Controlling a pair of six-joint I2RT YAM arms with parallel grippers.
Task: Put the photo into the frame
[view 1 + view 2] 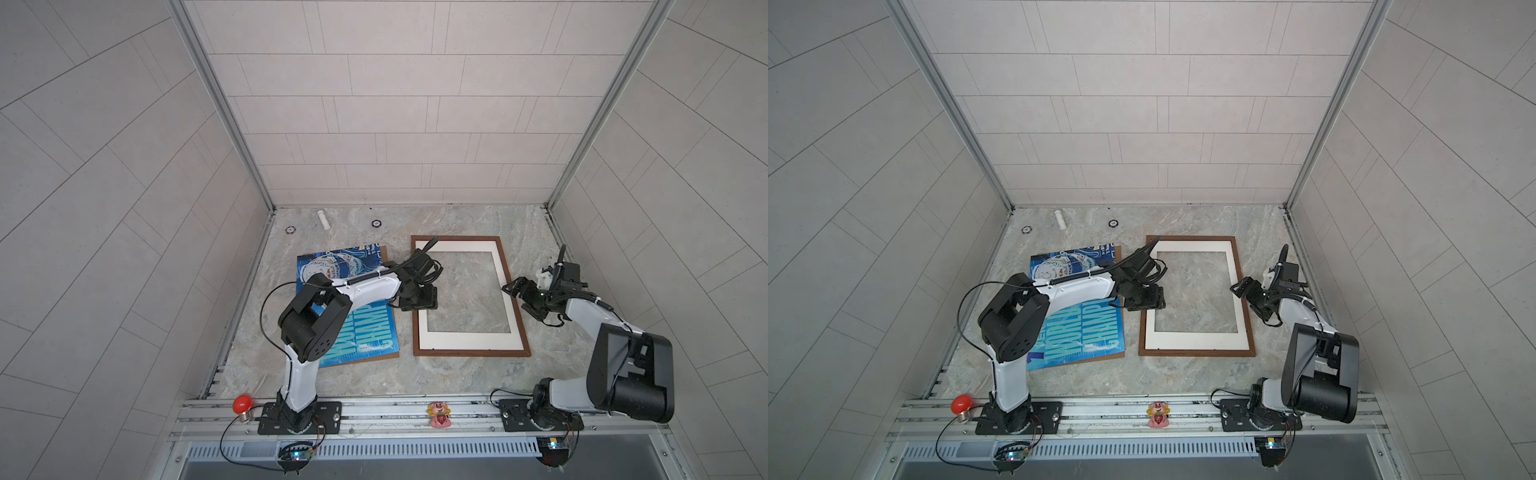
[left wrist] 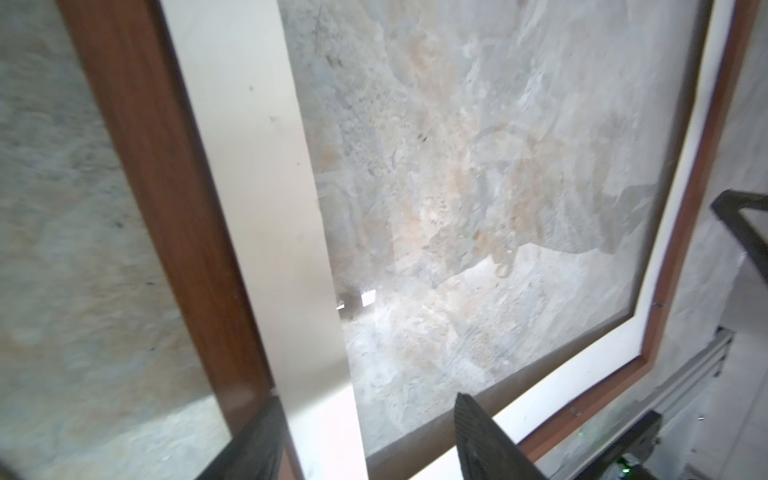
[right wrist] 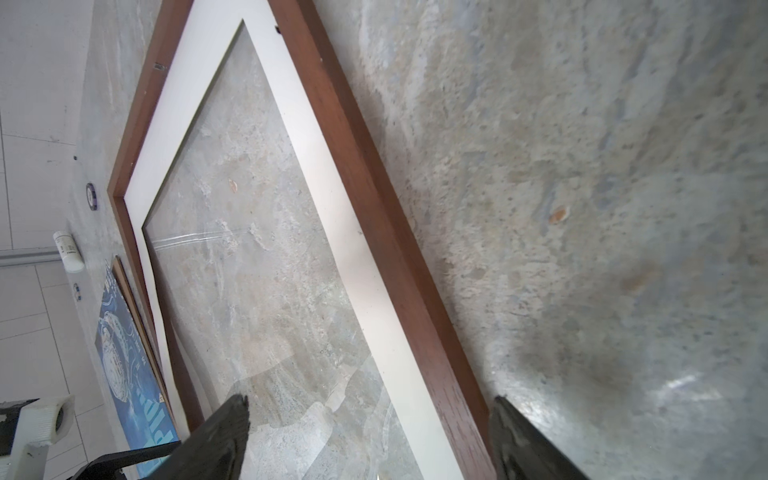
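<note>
The frame of dark brown wood lies flat on the marble table, with a cream mat inside it. To its left lies the blue photo on a brown board, partly hidden by my left arm. My left gripper hangs open over the frame's left rail and mat. My right gripper stands open, its jaws astride the frame's right rail. Neither holds anything. The right wrist view shows the photo beyond the frame.
A white tube and two small round discs lie near the back wall. A red bulb and a pink toy sit on the front rail. Tiled walls close in three sides.
</note>
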